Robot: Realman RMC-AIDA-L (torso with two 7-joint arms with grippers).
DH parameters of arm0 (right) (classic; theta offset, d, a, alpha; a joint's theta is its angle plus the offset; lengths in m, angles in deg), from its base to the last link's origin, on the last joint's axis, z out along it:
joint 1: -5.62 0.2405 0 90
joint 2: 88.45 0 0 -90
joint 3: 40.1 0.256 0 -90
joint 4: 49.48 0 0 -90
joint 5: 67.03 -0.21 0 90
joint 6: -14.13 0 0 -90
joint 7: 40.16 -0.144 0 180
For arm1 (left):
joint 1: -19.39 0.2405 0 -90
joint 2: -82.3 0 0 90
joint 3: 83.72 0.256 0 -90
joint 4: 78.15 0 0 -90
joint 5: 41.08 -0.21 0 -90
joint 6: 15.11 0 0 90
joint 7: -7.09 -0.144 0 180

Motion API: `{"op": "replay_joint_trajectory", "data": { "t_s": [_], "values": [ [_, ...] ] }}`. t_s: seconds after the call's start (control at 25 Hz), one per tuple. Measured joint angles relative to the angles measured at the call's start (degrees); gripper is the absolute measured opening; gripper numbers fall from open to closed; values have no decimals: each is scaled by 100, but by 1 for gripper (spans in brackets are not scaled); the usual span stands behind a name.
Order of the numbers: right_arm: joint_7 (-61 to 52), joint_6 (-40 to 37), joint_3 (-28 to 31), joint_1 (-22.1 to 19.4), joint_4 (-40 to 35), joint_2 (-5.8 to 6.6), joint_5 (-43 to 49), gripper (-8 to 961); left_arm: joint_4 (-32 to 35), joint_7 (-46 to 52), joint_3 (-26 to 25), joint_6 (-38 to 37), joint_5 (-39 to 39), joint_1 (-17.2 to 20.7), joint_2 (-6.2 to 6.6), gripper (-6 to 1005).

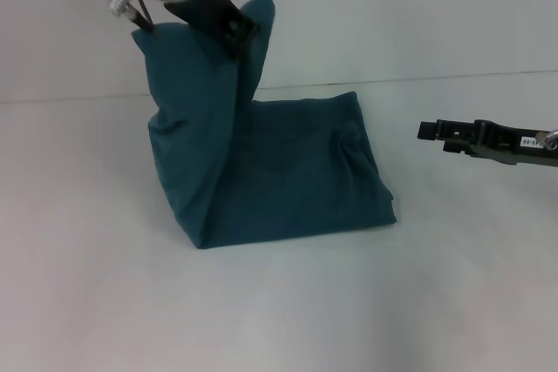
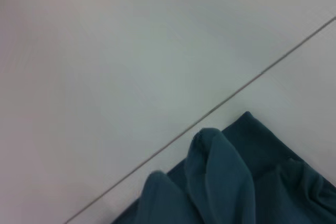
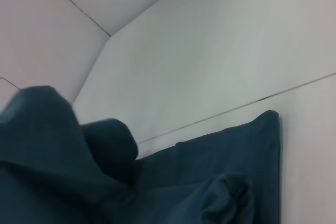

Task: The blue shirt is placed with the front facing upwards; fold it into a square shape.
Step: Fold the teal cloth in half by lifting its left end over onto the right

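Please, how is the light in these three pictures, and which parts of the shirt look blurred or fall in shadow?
Head view: soft, even light with no glare; the blue shirt casts only a faint shadow on the white table, and the left gripper holds one part up. Left wrist view: the near folds are soft and out of focus. Right wrist view: the closest cloth is dark and blurred, the far corner sharper.

Head view high, looking down; both wrist views low, close on the blue shirt [image 1: 279, 163].
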Motion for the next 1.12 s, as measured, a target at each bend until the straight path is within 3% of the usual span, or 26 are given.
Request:
{"op": "replay_joint_trajectory", "data": {
  "t_s": [0.32,0.68,1.12],
  "values": [
    [-12,3,0,6,0,3,1,785,-654,40,188,1130,-3,29,-209,136],
    [-27,2,-1,-7,5,3,0,785,-885,-62,190,1535,1,49,-504,135],
    [-6,2,13,-17,70,24,1,785,-997,-486,236,1851,20,0,-645,145]
  ]
}}
